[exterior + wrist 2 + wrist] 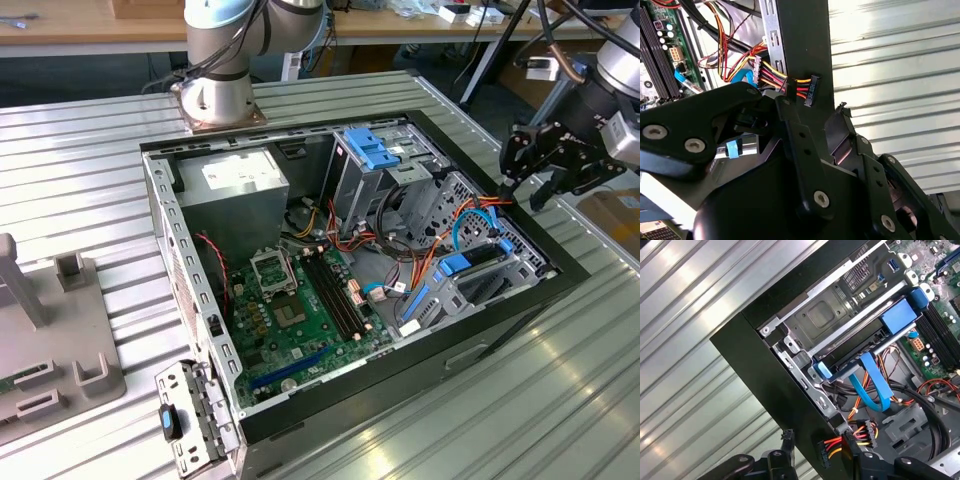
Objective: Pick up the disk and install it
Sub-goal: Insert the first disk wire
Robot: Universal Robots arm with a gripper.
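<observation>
The black pincer (522,190) is seen in the exterior view above the black rim of the open computer case (545,300), at that view's right; its fingers (510,160) are spread apart with nothing between them. In the second wrist view the pincer (815,120) straddles the case wall, just beside a black power connector on red, yellow and black wires (807,91). The disk, a flat dark grey drive in a bright blue plastic carrier (875,342), is seated in the grey metal drive bay (825,315) inside the case, near the pincer but untouched. A green motherboard (300,310) lies further inside. The case rests on a ribbed metal surface (500,420).
</observation>
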